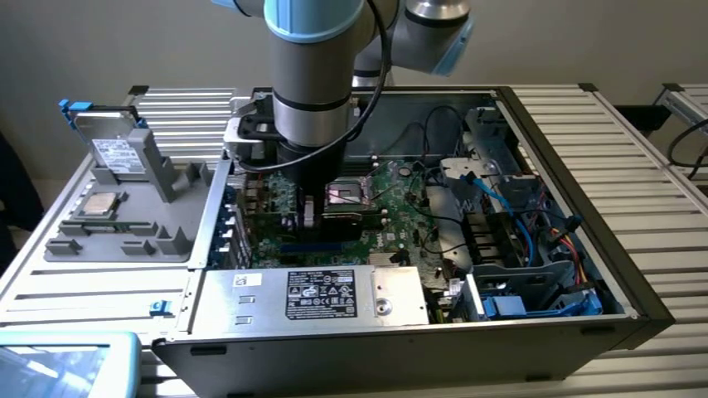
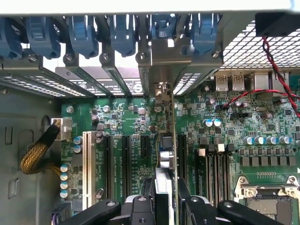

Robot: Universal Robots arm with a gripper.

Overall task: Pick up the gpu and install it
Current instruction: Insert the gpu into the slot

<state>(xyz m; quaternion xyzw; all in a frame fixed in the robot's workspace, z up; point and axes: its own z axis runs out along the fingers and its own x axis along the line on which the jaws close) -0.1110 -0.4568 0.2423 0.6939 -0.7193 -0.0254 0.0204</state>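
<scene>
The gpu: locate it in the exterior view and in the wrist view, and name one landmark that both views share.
Exterior view: the gpu sits under the claw, low over the motherboard.
Wrist view: the gpu is seen edge-on, gripped in the claw, among the expansion slots.
Shared landmark: the CPU socket, on the motherboard near the card.

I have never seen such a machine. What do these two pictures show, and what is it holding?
It is a robot arm with a gripper at its end, reaching into an open computer case. One picture comes from a camera standing outside, the other from a camera on the arm's wrist, looking at the green main board. The gripper is closed on a graphics card, seen edge-on at the board's slots. Beside the case, a grey tray carries a disk drive and a chip.
</scene>
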